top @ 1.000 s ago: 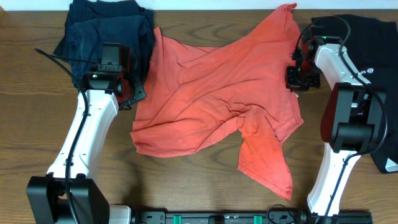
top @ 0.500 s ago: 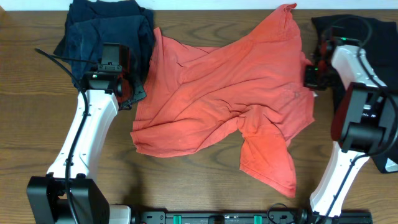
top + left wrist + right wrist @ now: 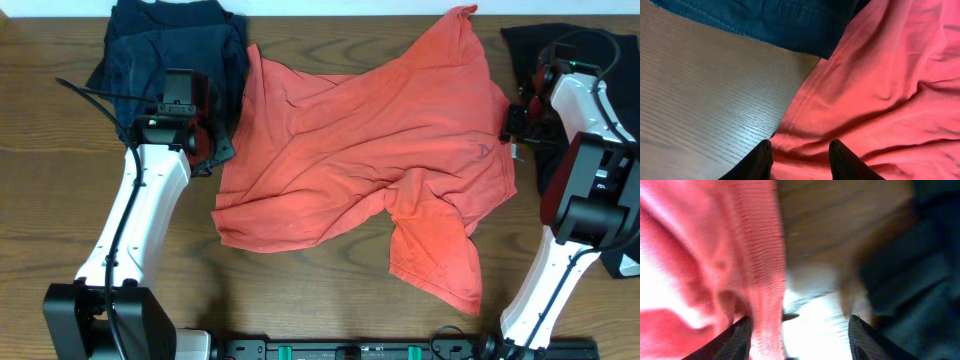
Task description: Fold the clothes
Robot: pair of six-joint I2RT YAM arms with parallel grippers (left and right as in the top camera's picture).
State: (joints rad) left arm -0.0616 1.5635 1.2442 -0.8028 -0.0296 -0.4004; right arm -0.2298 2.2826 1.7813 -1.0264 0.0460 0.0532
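The clothes lie on the wooden table. A red-orange T-shirt (image 3: 360, 150) is spread crumpled across the middle, one sleeve trailing toward the front right. My left gripper (image 3: 207, 150) rests at the shirt's left edge. In the left wrist view the left gripper (image 3: 800, 161) is open, its dark fingertips (image 3: 762, 160) apart over the shirt's hem (image 3: 890, 85). My right gripper (image 3: 515, 125) sits at the shirt's right edge. In the right wrist view the right gripper (image 3: 800, 335) is part open and still opening, the blurred red hem (image 3: 765, 265) loose by its left finger.
Navy garments (image 3: 170, 45) are heaped at the back left, touching the shirt, and show as navy cloth (image 3: 780, 20) in the left wrist view. A black garment (image 3: 600, 60) lies under and behind the right arm, close to the right gripper (image 3: 920, 280). Bare wood (image 3: 705, 100) lies left of the shirt.
The right gripper dragged the shirt's right side further right, then opened and let the cloth go. The left arm has not moved.
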